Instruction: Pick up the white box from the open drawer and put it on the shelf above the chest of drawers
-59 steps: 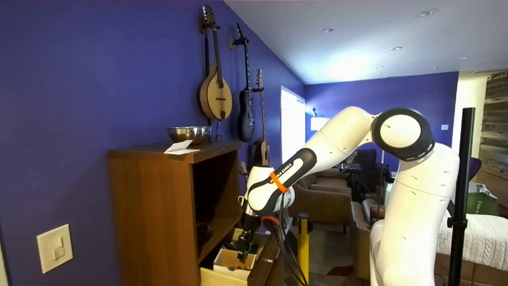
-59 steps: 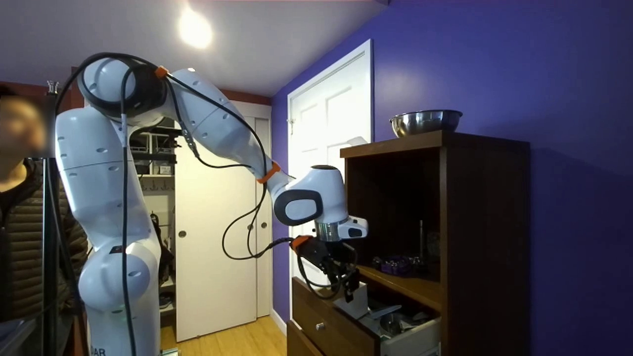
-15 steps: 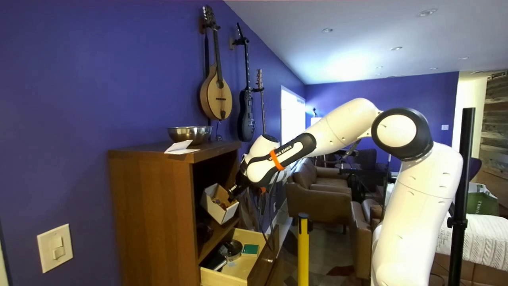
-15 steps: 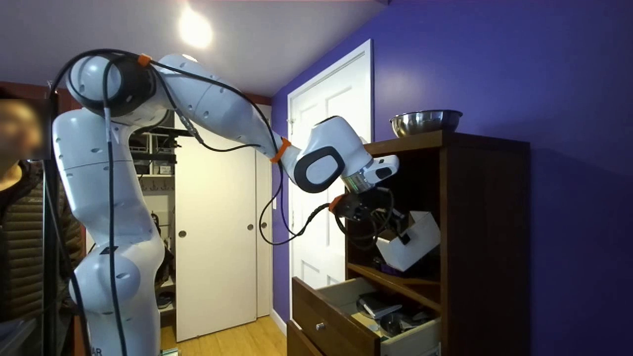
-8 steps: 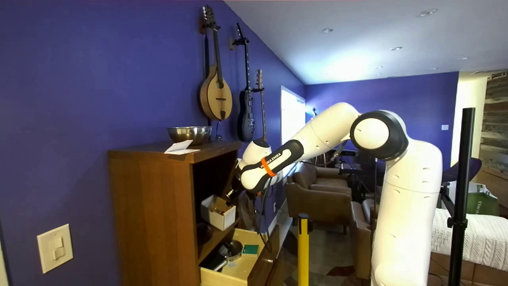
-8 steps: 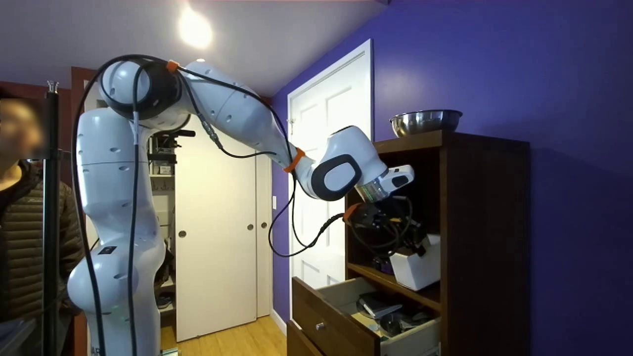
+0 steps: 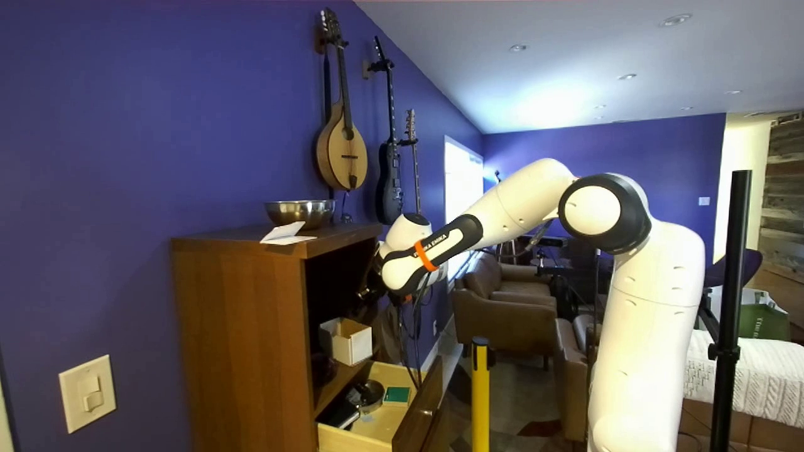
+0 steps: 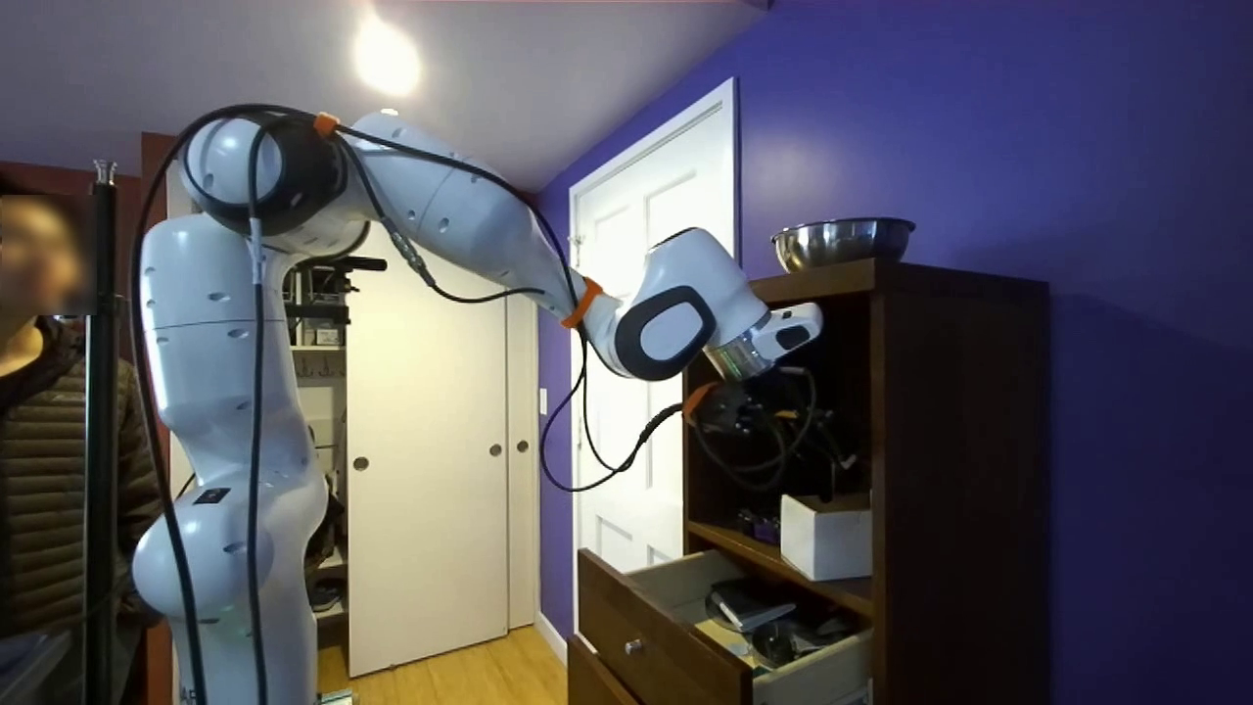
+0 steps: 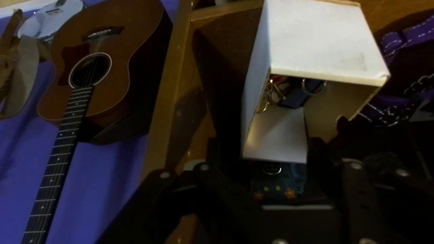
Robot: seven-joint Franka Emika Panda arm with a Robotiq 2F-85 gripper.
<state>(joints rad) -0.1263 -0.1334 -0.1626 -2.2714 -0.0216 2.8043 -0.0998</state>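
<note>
The white box (image 7: 353,344) stands upright on the floor board of the shelf (image 8: 739,548), near its front edge; it also shows in an exterior view (image 8: 824,540). In the wrist view, the white box (image 9: 322,37) has its open top toward me, with small things and metal rings inside. My gripper (image 9: 266,145) is open and empty, its dark fingers apart. In both exterior views the gripper (image 7: 363,295) (image 8: 837,455) is just above the box, inside the recess; its fingertips are hard to make out. The drawer (image 7: 422,411) is open below. The chest of drawers (image 7: 242,339) surrounds the shelf.
A metal bowl (image 7: 300,213) and folded white paper (image 7: 286,237) are on the cabinet top. Purple straps (image 9: 407,37) lie on the shelf beside the box. The drawer holds a green box (image 7: 397,395) and dark items. A guitar (image 9: 98,64) hangs beside the cabinet.
The white box has gone from the drawer to the shelf. It hung tilted one second ago and now stands upright. My gripper has let go and risen slightly above it.
</note>
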